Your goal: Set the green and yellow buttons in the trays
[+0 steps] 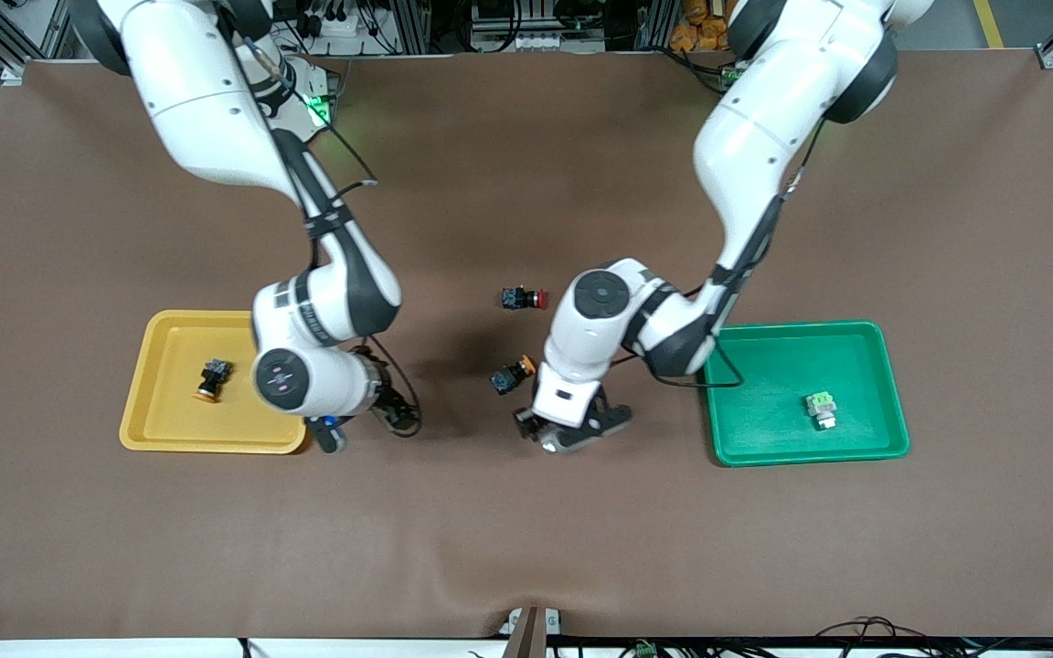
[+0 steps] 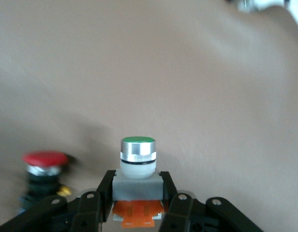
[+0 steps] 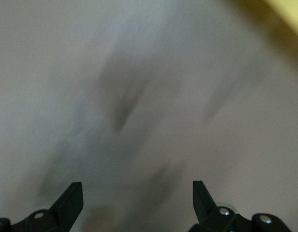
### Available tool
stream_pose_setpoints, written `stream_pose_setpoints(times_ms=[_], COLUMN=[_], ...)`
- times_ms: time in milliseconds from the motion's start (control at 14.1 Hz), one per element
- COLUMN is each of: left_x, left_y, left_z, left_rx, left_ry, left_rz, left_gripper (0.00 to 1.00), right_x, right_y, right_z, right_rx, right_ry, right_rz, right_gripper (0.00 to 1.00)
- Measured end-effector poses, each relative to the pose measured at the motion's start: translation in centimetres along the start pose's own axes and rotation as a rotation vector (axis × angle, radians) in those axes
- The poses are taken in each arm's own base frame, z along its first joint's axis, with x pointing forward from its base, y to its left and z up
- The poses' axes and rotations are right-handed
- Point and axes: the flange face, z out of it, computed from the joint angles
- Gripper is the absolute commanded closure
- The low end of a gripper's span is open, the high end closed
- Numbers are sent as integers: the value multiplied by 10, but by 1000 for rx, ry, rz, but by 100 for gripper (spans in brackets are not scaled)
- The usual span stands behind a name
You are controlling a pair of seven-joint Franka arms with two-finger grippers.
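Note:
My left gripper is shut on a silvery-white button with a green top, grey body and orange block, low over the table between the trays; in the left wrist view its fingers clamp the grey body. A yellow-capped black button lies on the table just beside that hand. Another yellow-capped button lies in the yellow tray. A silvery button with a green block lies in the green tray. My right gripper is open and empty by the yellow tray's corner; it also shows in the right wrist view.
A red-capped black switch lies on the brown mat, farther from the front camera than the loose yellow-capped button. A red-capped switch shows beside my left fingers. The yellow tray's edge shows in the right wrist view.

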Motion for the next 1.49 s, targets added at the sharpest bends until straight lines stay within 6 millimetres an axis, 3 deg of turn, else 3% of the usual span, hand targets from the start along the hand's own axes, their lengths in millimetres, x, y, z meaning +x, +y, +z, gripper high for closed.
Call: stream_pose_setpoints(times_ms=[284,496,638,709,922,993,1064,1135,1348,1489], left_x=[61,103,130,141,164,165,164,160,154,166], left_y=[-38,-93,-143,-170,-242,-257,-266,-268,-265,-273], left_z=[-34,-42,-40,-38,-28,-25,-23,-21,-20,-28], left_rx=[151,277,330,349,365,358,352,350,347,333], left_ry=[-10,-67,-122,-153,-255,-283,-304,-316,-326,-322], left_rz=[50,147,227,257,289,282,278,279,293,332], left_gripper=[100,100,100,100,100,96,65,1,0,0], right_x=[-69,-110,-128,-132,-142,-141,-137,-129,-88,-52], right_y=[-24,-36,-40,-41,-39,-42,-43,-44,-41,-34], right_z=[34,53,62,69,90,86,81,75,57,30], right_rx=[131,205,205,199,173,182,179,170,45,-43], right_ry=[38,40,36,35,9,6,-2,-5,-21,-48], right_rz=[76,128,127,124,116,118,125,131,98,39], right_gripper=[0,2,73,99,100,100,100,100,100,100])
